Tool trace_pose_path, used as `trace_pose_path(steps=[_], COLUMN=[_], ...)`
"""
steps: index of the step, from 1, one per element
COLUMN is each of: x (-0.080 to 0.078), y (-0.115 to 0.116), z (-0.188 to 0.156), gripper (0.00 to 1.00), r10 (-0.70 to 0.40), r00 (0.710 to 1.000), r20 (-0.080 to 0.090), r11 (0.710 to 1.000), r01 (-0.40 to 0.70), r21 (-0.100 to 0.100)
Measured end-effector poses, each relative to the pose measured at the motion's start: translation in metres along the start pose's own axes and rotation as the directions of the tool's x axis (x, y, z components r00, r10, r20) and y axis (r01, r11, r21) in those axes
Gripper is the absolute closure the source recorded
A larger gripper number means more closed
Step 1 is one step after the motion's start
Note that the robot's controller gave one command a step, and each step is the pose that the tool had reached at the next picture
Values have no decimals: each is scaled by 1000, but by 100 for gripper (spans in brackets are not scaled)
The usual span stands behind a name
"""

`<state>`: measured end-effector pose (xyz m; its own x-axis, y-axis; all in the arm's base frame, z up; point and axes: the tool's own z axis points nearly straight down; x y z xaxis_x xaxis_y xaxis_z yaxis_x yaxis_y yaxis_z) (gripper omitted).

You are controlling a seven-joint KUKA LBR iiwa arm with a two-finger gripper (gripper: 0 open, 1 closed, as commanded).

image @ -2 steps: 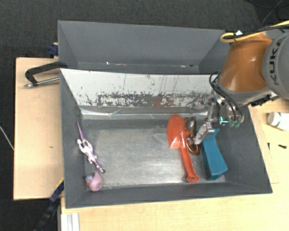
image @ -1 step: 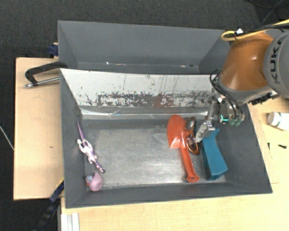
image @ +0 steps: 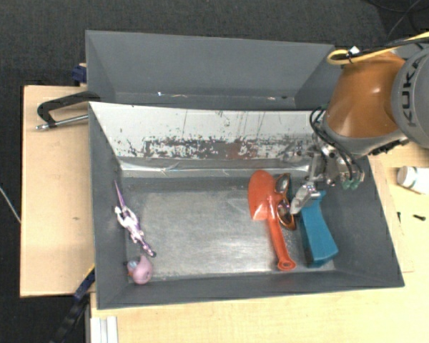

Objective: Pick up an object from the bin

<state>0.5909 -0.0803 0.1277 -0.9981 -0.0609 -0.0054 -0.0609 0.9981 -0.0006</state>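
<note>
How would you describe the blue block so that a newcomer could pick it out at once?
Start at the grey bin and go to the right end of its floor in the camera view. Beside the long orange scoop lies the blue block: boxy, with no handle, the only blue thing there.

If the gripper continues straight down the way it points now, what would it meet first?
Probably the small dark thing lying between the orange spatula and the blue block; the gripper hangs just over it. Depth is unclear, so the block could come first.
</note>
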Motion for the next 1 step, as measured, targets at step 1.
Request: trace_pose_path(steps=[1], x=[4], y=[48], z=[51], gripper=[100], r10=[-450], r00=[893], r20=[7], r11=[893], r01=[450], r21=[1])
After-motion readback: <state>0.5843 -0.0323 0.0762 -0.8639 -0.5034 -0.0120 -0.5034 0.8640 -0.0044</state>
